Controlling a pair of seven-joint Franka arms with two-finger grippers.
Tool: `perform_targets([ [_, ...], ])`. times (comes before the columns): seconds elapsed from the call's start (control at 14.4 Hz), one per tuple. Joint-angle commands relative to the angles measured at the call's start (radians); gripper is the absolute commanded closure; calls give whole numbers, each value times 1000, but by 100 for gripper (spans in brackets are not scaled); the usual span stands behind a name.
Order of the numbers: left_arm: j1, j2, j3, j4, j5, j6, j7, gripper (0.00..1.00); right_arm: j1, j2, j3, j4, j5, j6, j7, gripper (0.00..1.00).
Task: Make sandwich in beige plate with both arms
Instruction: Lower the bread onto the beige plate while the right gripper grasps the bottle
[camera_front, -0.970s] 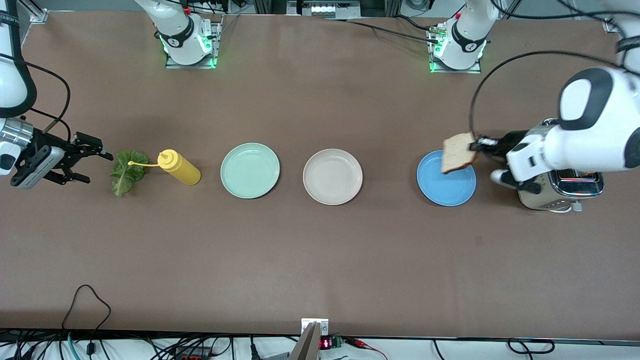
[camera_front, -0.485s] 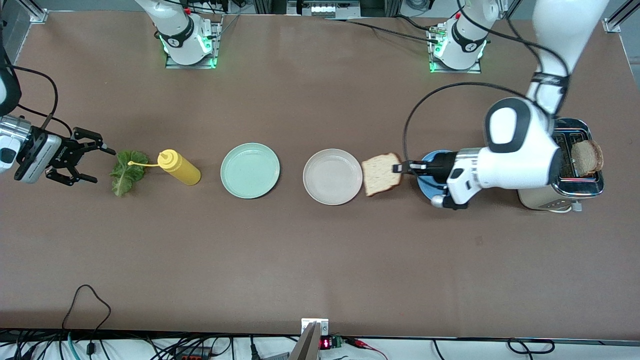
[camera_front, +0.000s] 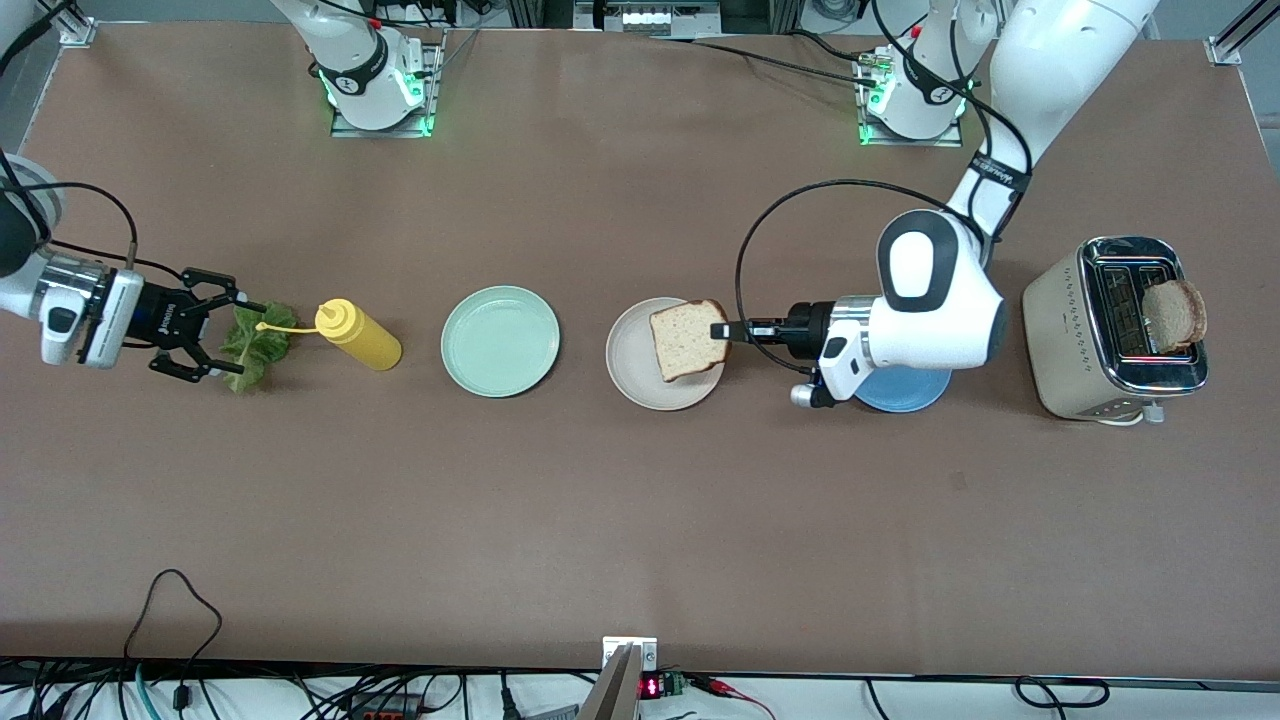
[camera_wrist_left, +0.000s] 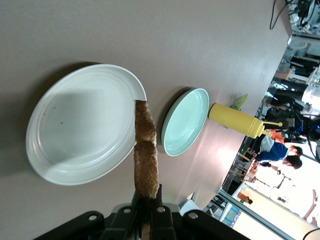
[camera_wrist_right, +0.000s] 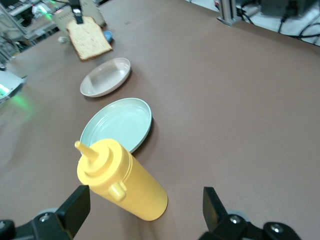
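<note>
Over the beige plate (camera_front: 640, 380): bread slice (camera_front: 686, 339) pinched in the left gripper (camera_front: 722, 331).
Front view: right gripper (camera_front: 222, 331), fingers spread, straddles the lettuce (camera_front: 256, 347). Left wrist view: slice (camera_wrist_left: 145, 157) edge-on above plate (camera_wrist_left: 50, 170). Right wrist view: mustard bottle (camera_wrist_right: 122, 180) stands between open fingers (camera_wrist_right: 75, 207).

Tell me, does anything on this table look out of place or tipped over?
No. The yellow bottle stands upright beside the lettuce leaf. The leaf sits on the bare table, not on a plate.
</note>
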Motion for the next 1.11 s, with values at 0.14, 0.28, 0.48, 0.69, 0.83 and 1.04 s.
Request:
perform_targets([
  [0.14, -18, 77, 2, -19, -146, 47, 218, 100, -63, 90, 10, -50, 158, -64, -333, 0],
  [0.28, -42, 94, -2, -32, -239, 76, 319, 100, -66, 146, 10, -53, 202, -93, -417, 0],
  [0.48, -47, 144, -2, -45, -377, 84, 514, 100, -66, 207, 10, -55, 247, -130, -525, 0],
  [0.69, -47, 144, -2, -72, -399, 83, 556, 100, -65, 250, 12, -55, 273, -168, -582, 0],
  [0.83, -50, 149, -2, -74, -399, 83, 561, 100, -57, 281, 15, -55, 310, -197, -646, 0],
  [1.04, -50, 161, -2, -74, -399, 80, 591, 99, -45, 302, 22, -55, 333, -204, -675, 0],
])
